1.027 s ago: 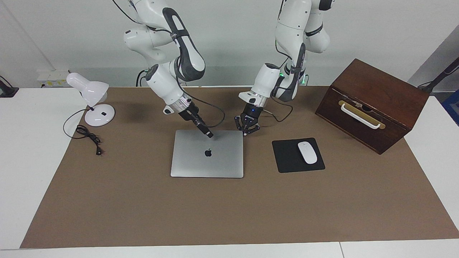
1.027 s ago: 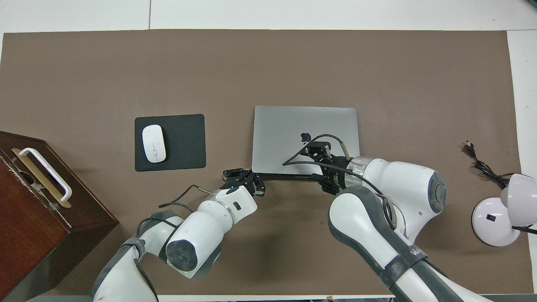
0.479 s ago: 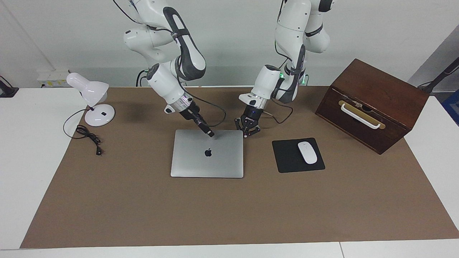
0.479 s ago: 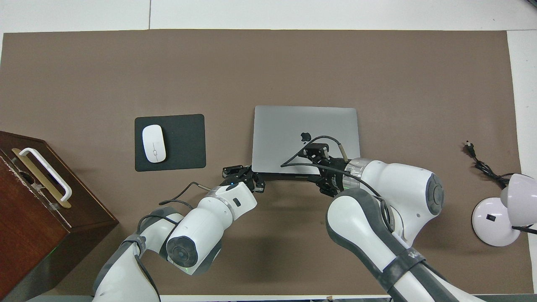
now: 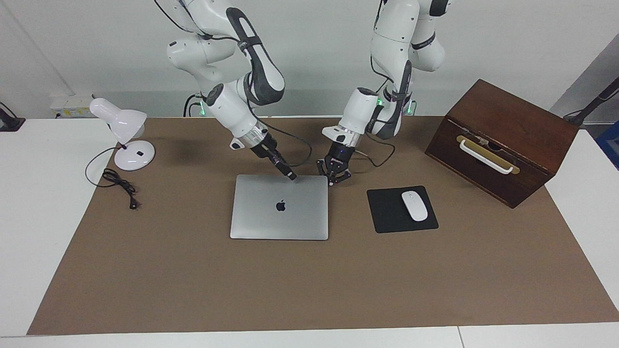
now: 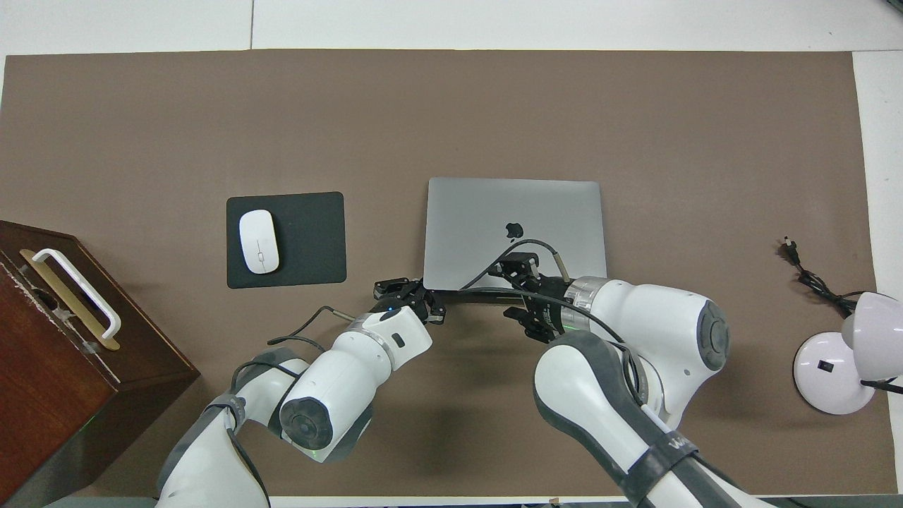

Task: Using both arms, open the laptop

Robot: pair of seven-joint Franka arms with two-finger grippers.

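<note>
Laptop (image 5: 271, 220) lies flat and shut in the middle of the brown mat (image 5: 193, 290), logo up. From across the table, both arms are down at its twelve o'clock edge, the edge nearest the robots.

The left gripper (image 5: 333, 179) has its tips pinched together with nothing between them, right at the one o'clock corner. The right gripper (image 5: 291, 177) pokes down at a slant onto that same edge, near its middle. It is parted, but I cannot tell whether it actually touches the lid.

So what might go sour? The lid is thin and smooth. A closed tip trying to wedge under it could skate off and scratch the metal. If one arm lifts before the other pins the base, I'd expect the whole machine to tip up with the lid, or slide toward six o'clock on that mat.

Push sideways at the corner and it could drift toward the mouse pad (image 5: 384, 217) and mouse (image 5: 414, 206) at three o'clock, which sit near. The right arm's black cable (image 5: 295, 150) loops low over the edge and could snag a rising lid.

Lamp (image 5: 121, 128) at ten o'clock and wooden box (image 5: 503, 125) at two o'clock are well apart from it all.
</note>
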